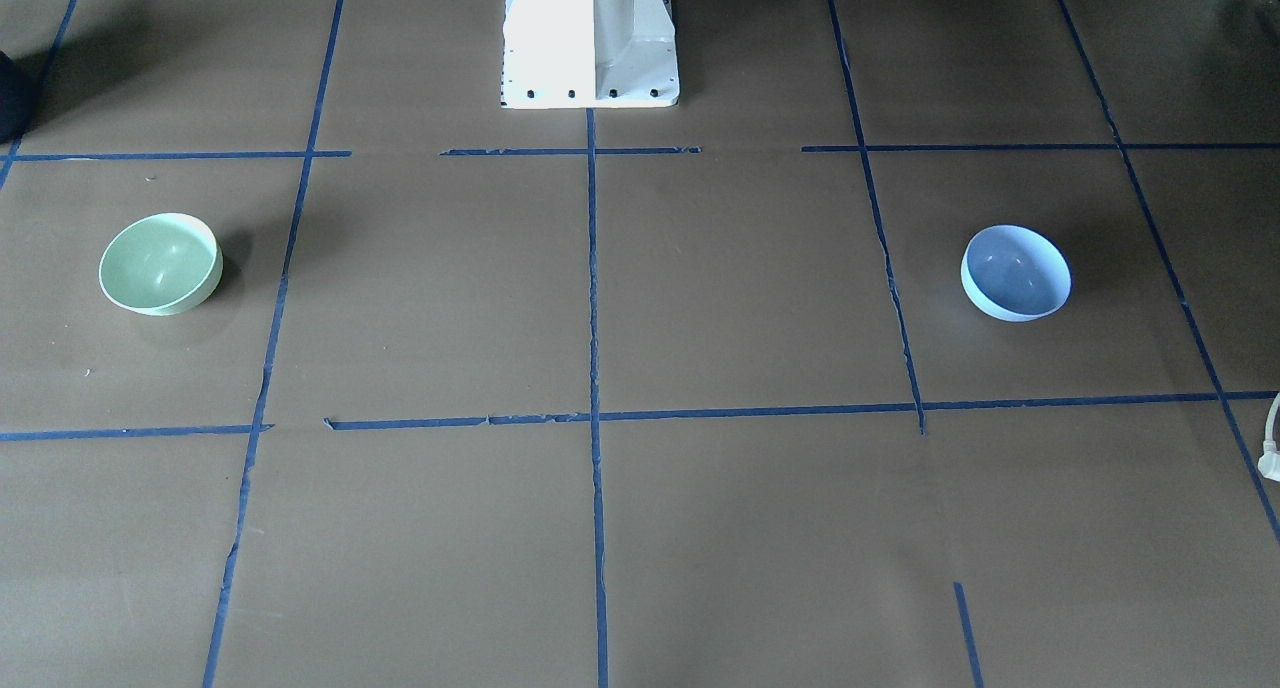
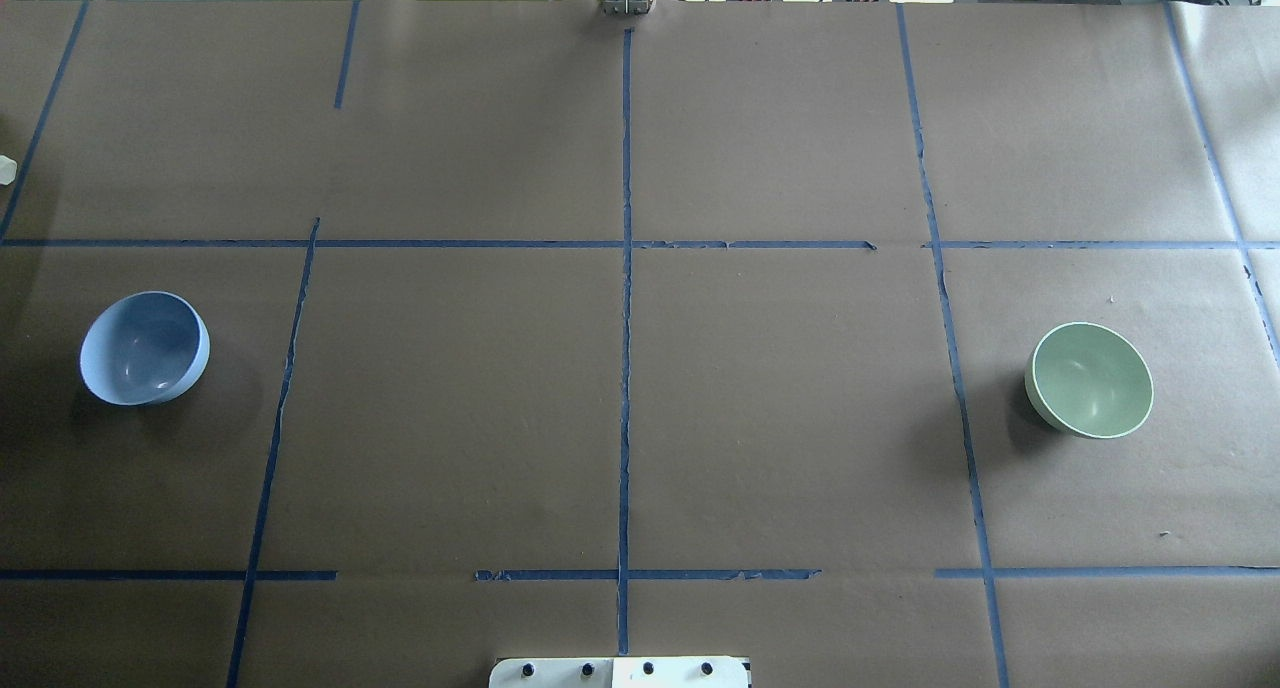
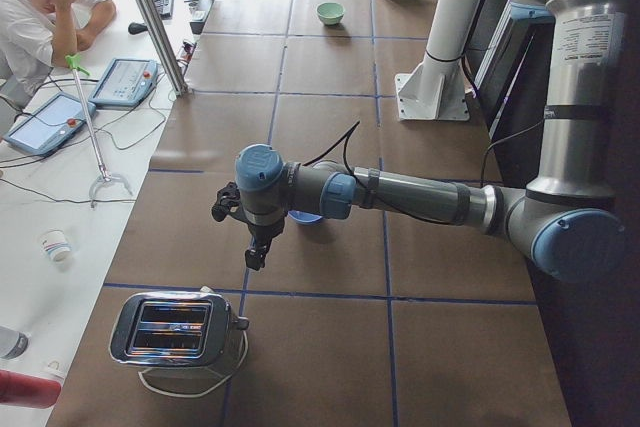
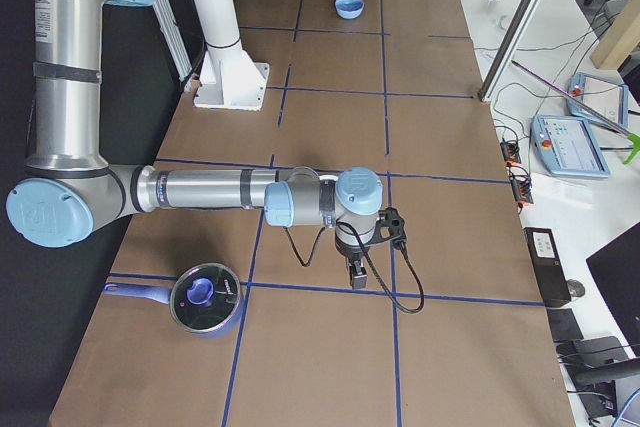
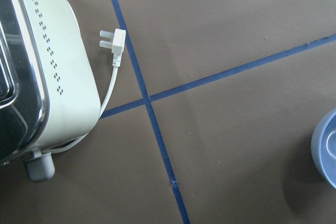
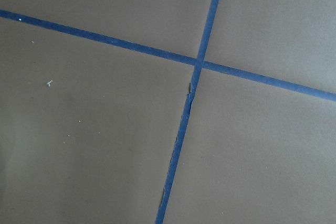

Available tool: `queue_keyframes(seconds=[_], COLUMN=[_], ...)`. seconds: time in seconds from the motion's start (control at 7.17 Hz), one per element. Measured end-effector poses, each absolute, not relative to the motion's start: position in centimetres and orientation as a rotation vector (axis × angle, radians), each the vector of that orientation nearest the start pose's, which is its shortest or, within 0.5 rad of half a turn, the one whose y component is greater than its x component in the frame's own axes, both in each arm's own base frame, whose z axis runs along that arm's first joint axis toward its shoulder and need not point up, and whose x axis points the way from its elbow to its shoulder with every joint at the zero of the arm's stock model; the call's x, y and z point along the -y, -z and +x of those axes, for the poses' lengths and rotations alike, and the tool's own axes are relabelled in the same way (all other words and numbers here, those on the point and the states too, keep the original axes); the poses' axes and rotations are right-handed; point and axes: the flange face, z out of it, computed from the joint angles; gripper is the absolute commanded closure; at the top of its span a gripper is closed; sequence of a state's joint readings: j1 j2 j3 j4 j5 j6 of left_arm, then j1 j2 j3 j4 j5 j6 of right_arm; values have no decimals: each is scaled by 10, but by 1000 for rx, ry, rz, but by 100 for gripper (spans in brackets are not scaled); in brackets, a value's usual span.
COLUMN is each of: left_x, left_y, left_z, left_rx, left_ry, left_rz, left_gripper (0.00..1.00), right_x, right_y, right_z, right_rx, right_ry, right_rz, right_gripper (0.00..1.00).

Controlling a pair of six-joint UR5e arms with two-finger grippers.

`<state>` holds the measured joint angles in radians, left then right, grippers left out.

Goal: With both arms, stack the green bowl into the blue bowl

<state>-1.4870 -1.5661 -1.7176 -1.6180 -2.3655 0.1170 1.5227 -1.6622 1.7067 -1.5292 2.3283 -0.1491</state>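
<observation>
At the left gripper: black, slim, pointed down above matte brown paper. Open or closed, cannot tell; seen only from the table's end. Same at the right gripper: black, pointed down near a crossing of blue tape, finger spread impossible to judge.

Outward on the robot's left: blue bowl, round and glossy, mostly hidden behind the grey tube of the left arm. Only a curved slice of rim at the edge of the left wrist view. Nearby, a chrome-topped toaster with a cream, dot-punched side, and its white plug lying beside a tape line.

Outward on the robot's right: a blue lidded pot, near the gripper but apart from it.

Less far out: green bowl, smooth mint, upright, on the robot's right side. Well apart from the blue one, with two taped squares of flat paper between.

Whole bowls and the white pedestal plain in the overhead and front-facing views; arms, toaster and pot only from the table's ends.
</observation>
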Motion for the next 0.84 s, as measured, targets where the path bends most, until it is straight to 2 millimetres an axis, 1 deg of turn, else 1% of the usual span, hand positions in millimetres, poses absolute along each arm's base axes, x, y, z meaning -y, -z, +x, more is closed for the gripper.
queue_keyframes(seconds=[0.14,0.28,0.56,0.7,0.84], left_x=[500,494,470,459,451], left_y=[-578,-577,-579,-580,-581], left_z=[18,57,136,171,197], left_rx=[-808,-822,-814,-793,-777], left_ry=[-223,-162,-25,14,30], left_rz=[154,130,119,108,99], left_gripper=[0,0,0,0,9], right_x=[464,466,467,467,467], right_y=[-629,-627,-626,-626,-626], right_z=[32,24,18,18,17], right_rx=[762,770,777,778,778], right_ry=[216,206,198,197,196], right_rz=[128,133,136,136,135], right_gripper=[0,0,0,0,0])
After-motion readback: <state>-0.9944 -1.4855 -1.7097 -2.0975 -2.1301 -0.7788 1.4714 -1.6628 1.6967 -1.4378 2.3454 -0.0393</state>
